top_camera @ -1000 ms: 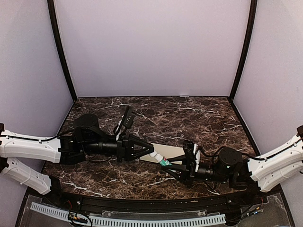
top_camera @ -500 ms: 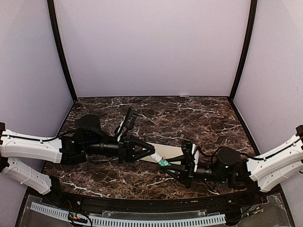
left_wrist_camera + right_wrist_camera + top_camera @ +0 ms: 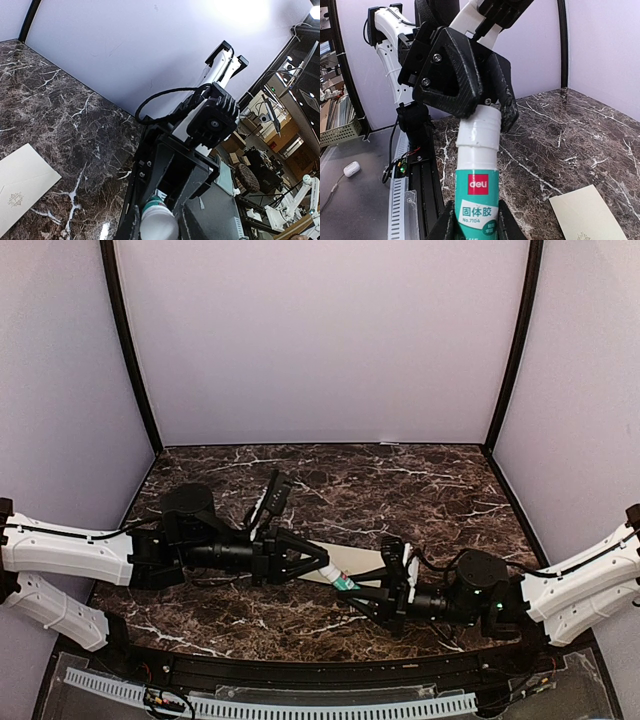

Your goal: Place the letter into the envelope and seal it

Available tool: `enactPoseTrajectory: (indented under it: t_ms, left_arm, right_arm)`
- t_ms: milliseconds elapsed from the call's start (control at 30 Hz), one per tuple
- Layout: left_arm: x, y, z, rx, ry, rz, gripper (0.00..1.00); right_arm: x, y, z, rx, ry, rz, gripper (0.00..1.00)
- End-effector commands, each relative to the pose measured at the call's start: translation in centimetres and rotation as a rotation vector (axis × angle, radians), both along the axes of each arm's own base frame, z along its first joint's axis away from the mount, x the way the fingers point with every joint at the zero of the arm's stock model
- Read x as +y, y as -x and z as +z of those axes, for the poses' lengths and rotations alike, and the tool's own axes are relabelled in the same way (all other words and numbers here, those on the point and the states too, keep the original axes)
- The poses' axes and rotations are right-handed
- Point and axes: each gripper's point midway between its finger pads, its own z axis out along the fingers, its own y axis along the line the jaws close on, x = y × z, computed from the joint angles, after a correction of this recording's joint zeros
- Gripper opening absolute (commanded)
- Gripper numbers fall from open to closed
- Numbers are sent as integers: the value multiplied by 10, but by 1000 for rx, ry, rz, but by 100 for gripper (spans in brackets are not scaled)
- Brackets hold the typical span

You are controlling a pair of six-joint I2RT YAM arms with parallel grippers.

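A glue stick (image 3: 338, 578) with a green label and a white cap hangs between my two grippers, above the table. My right gripper (image 3: 476, 220) is shut on its green body (image 3: 477, 192). My left gripper (image 3: 322, 567) is shut on the white cap (image 3: 479, 127), which fills the bottom of the left wrist view (image 3: 158, 225). The pale cream envelope (image 3: 362, 562) lies flat on the marble under and behind the grippers, and its corners also show from both wrists (image 3: 22, 185) (image 3: 587, 215). The letter is out of view.
The dark marble table (image 3: 420, 490) is walled by pale panels at the back and sides. A black rail (image 3: 300, 680) runs along the near edge by the arm bases.
The right arm has crept a little to the left toward the left gripper. Both grips on the glue stick are unchanged.
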Motion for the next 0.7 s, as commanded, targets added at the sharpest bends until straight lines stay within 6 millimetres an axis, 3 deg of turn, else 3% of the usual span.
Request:
enactPoseTrajectory:
  t_ms: [0, 367, 667]
  left_arm:
    - [-4, 3, 9, -14, 24, -9, 16]
    - [-5, 1, 7, -7, 23, 7, 16]
    - [-10, -1, 7, 8, 32, 12, 15]
  right_arm:
    - [3, -5, 36, -35, -89, -20, 0]
    - [1, -9, 49, -55, -111, -47, 0]
    - [10, -29, 57, -87, -91, -148, 0]
